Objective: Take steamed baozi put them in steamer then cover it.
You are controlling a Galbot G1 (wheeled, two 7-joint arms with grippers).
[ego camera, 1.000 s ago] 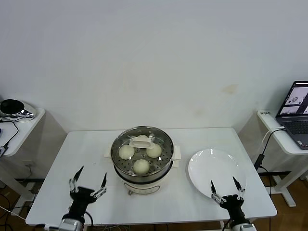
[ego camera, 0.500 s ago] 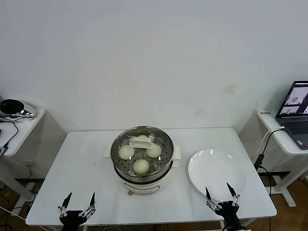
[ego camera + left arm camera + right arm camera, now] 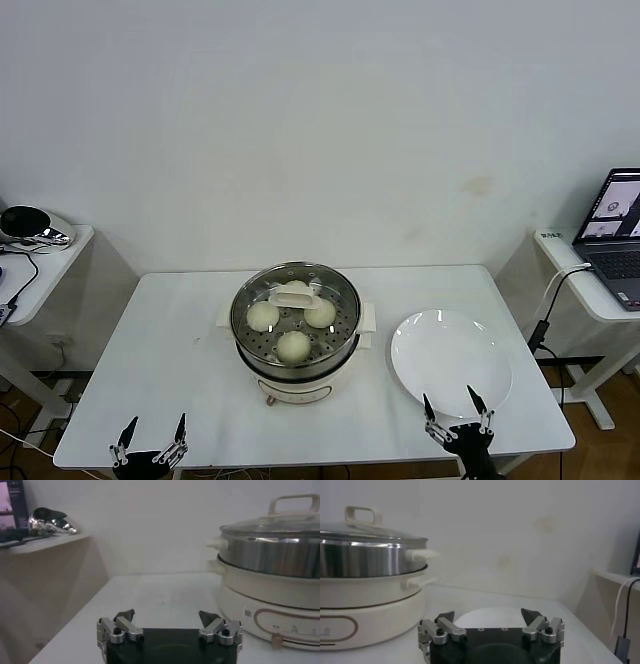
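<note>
The left gripper sits at the table's near edge with its fingers spread wide and nothing between them; the right gripper does the same at the near edge on the other side, jaws equally apart and empty. Both are well clear of the work.

The white table stretches ahead of both. Ahead of the left gripper and off toward the right one stands the steamer, a shiny steel pot on a cream base, about midway between the two grippers and farther back. The white plate lies just beyond the right gripper, bare. The cover is seated on the pot's rim, its cream handle up. Through the glass the steamed baozi show on the perforated tray: three clearly, a fourth mostly hidden under the handle.

By the look of it the task is finished: buns in, lid on, nothing left to place.
</note>
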